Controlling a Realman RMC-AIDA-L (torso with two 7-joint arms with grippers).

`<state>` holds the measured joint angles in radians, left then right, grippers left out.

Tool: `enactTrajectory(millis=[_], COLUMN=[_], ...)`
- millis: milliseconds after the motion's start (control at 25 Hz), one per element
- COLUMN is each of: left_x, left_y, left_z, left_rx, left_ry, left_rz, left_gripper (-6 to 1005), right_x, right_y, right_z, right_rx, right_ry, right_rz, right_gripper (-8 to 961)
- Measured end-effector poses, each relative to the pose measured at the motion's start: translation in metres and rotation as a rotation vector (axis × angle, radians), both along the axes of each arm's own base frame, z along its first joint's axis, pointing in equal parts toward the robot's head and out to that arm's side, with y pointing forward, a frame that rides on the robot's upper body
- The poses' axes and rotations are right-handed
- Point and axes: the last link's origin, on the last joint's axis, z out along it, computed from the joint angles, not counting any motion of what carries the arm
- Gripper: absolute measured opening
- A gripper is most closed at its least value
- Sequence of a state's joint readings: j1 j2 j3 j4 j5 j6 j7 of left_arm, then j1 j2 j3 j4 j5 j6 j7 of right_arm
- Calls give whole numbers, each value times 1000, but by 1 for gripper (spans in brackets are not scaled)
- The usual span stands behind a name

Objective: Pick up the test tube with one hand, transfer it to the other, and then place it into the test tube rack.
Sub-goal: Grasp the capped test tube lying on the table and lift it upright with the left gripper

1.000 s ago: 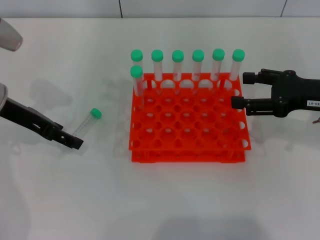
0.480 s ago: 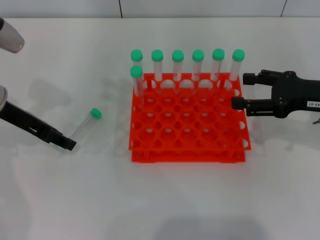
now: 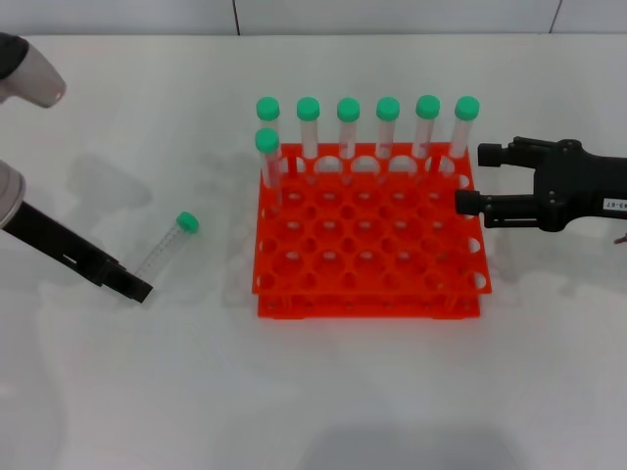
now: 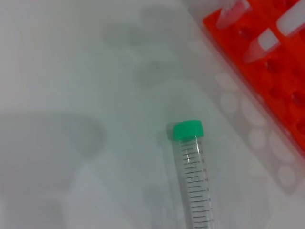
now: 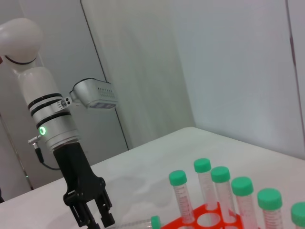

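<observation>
Left end effector [image 3: 135,288] low at frame left, fingers apart, at base of test tube [image 3: 168,245] lying on tabletop [image 3: 323,392]. Right end effector [image 3: 470,176] apart, right of test tube rack [image 3: 367,294].

Seven slender clear plastic tubes with green caps are standing upright in one bright orange-red square plastic rack [image 3: 369,284]: six are lining its far row, from the first [image 3: 267,116] to the sixth [image 3: 466,116], and a seventh [image 3: 266,149] is sitting one row nearer at the left corner. One more clear green-capped tube [image 3: 168,243] is lying loose on the single white table [image 3: 313,392], making eight tubes in all. Two black two-finger grippers are showing, a left one [image 3: 132,286] and a right one [image 3: 474,178].
</observation>
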<state>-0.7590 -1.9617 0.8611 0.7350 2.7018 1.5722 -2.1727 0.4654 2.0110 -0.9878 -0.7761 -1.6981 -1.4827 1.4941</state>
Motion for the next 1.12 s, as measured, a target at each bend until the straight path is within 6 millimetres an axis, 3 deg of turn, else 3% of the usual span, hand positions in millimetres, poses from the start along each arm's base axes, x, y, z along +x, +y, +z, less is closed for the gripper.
enactTrajectory(millis=[1120], left_x=[-2], left_y=[2], left_z=[-5], left_rx=[11], left_ry=[18], left_rz=[-5], left_gripper=[415], right_x=[2], right_y=[-1], right_z=[0], right_rx=[2], right_ry=[-1], right_rz=[-5], right_gripper=[855])
